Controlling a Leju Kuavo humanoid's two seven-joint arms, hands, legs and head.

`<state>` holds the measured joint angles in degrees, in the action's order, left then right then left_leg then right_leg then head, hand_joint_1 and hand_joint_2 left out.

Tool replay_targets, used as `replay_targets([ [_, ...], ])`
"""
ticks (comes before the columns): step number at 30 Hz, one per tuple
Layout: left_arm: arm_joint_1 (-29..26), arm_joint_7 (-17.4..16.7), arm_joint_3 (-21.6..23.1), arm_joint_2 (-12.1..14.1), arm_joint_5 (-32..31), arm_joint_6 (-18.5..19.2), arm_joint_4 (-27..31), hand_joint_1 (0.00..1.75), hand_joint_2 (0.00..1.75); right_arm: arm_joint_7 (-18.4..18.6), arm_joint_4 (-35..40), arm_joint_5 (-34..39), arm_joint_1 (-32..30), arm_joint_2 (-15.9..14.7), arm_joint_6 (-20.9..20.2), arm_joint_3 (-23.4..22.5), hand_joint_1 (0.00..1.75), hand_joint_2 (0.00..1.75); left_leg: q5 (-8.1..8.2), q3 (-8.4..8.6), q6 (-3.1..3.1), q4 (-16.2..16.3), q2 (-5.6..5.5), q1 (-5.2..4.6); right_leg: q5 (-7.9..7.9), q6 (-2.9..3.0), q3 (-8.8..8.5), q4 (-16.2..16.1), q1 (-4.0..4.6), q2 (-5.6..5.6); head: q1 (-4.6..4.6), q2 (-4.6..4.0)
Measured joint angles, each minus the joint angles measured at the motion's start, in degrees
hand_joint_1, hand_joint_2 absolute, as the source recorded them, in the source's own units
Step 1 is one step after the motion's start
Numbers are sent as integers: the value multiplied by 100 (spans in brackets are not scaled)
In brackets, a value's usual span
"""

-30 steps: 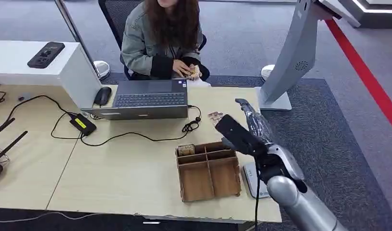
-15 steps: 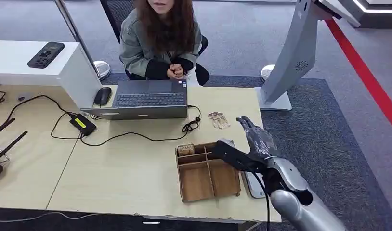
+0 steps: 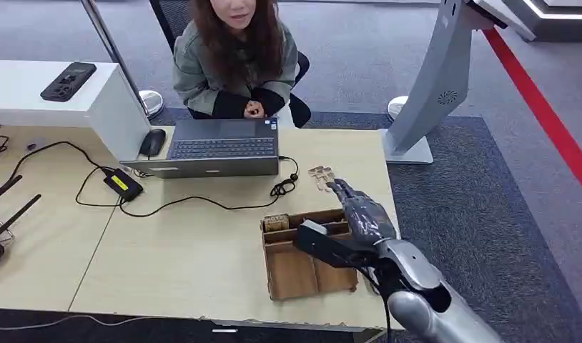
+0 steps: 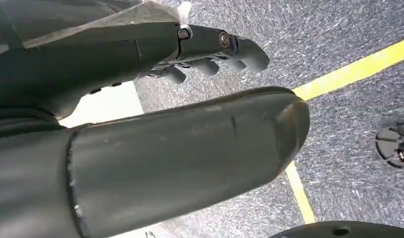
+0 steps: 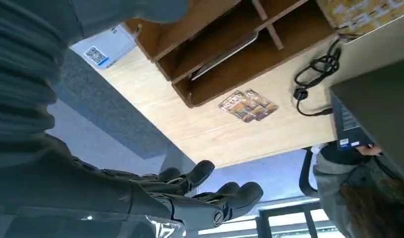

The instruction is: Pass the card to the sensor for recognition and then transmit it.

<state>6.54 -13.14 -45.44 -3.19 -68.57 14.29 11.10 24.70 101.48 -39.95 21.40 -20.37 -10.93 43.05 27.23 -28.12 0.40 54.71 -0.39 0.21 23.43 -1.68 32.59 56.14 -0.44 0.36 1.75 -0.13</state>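
Over the wooden tray (image 3: 274, 275), right hand (image 3: 359, 218) hovers, fingers spread, holding nothing; cards (image 3: 324, 178) lie flat just beyond its fingertips, toward the laptop (image 3: 220, 146). Left hand (image 4: 210, 52) hangs empty, fingers loosely curled.

The wooden table (image 3: 188, 257) carries a laptop (image 3: 220, 148), mouse (image 3: 151, 142), compartment box (image 3: 306, 255) (cards (image 3: 322, 176) beside).

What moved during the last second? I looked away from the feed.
The right robot hand swung left and nearer, from the table's right edge to above the wooden organizer, holding nothing. The person's hands drew together. Laptop and cards stayed put.
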Motion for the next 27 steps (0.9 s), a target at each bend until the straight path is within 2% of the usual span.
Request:
replay_targets([
  [4,0,22,0,0,-37,0,0,0,0,7,24,-4,-9,84,72,94,0,175,0,0,0,0,0,0,0,0,0,0,0,0,0,0],
  [8,1,39,0,0,-70,0,0,0,0,-87,-43,-98,-62,190,446,149,0,175,0,0,0,0,0,0,0,0,0,0,0,0,0,0],
  [17,1,40,0,0,-164,0,0,0,0,-149,-461,-1098,-147,319,947,223,0,175,0,0,0,0,0,0,0,0,0,-1,1,0,0,0],
  [27,1,24,0,0,-203,0,0,0,0,-179,-874,-1202,-223,379,981,215,0,175,0,1,0,0,1,0,0,0,1,-1,0,0,0,0],
])
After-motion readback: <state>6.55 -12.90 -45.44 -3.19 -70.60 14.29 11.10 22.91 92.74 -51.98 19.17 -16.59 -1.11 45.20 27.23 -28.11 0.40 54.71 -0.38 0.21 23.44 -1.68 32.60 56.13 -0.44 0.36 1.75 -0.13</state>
